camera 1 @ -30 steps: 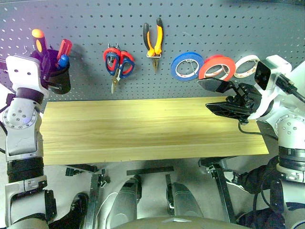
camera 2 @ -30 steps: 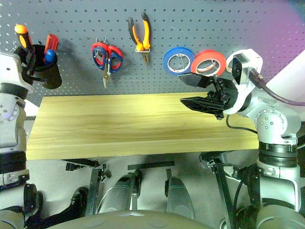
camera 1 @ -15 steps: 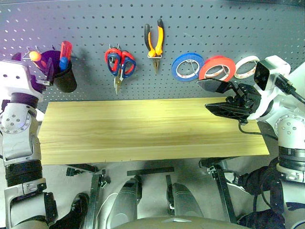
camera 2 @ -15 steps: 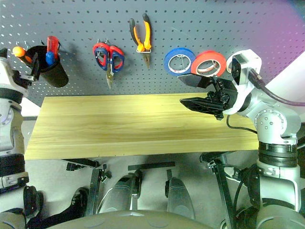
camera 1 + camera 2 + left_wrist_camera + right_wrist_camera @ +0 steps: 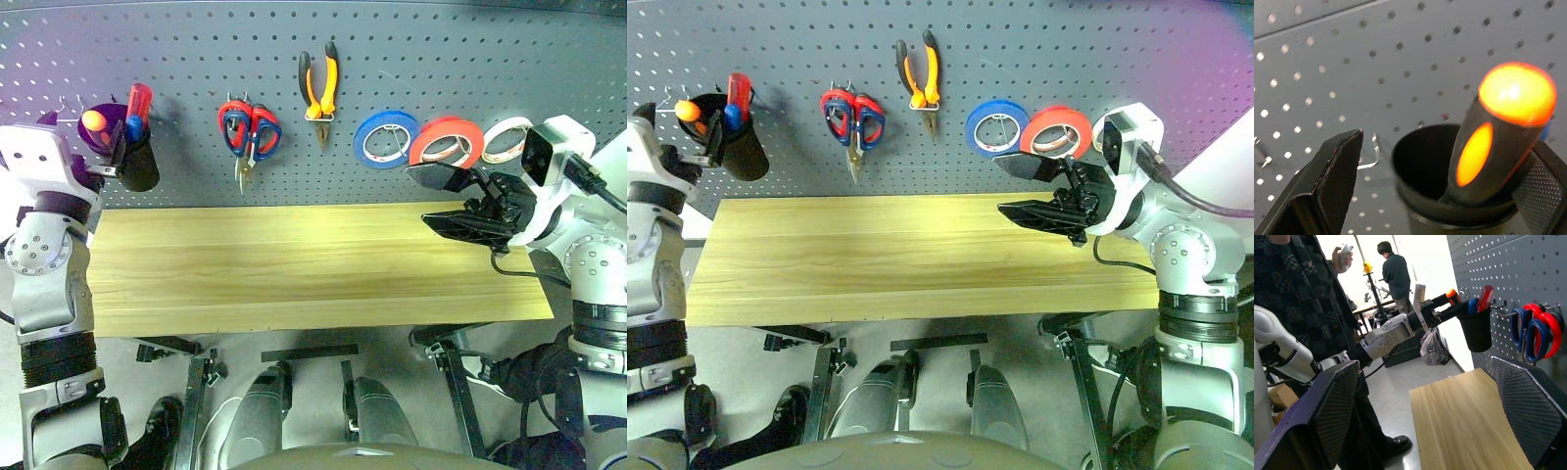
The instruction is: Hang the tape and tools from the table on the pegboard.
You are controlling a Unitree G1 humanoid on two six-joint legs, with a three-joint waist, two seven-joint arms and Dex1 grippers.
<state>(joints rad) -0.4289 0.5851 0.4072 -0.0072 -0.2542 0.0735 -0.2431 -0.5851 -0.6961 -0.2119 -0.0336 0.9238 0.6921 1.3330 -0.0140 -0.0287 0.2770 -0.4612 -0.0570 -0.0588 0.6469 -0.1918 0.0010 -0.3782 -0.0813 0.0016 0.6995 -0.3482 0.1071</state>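
The orange-and-black screwdriver (image 5: 93, 123) stands handle-up in a black cup (image 5: 138, 163) at the left of the pegboard (image 5: 411, 49). My left gripper (image 5: 104, 149) is open around the handle (image 5: 1508, 122), its fingers (image 5: 1327, 181) on either side. Dark-blue-handled scissors (image 5: 235, 129) and the orange-and-black pliers (image 5: 318, 86) hang on hooks. Further right hangs the red tape (image 5: 447, 141). Just below it, over the table (image 5: 294, 264), my right gripper (image 5: 446, 201) is open and holds nothing.
Red-handled scissors (image 5: 265, 132) overlap the blue pair. A blue roll (image 5: 385, 137) and a whitish roll (image 5: 506, 137) flank the red tape. Red and blue handles (image 5: 135, 106) also stick out of the cup. Two people (image 5: 1393, 274) stand beyond the table's left end.
My left gripper has opened and let go of the orange-and-black screwdriver, which now rests lower in the cup. The right arm has not moved.
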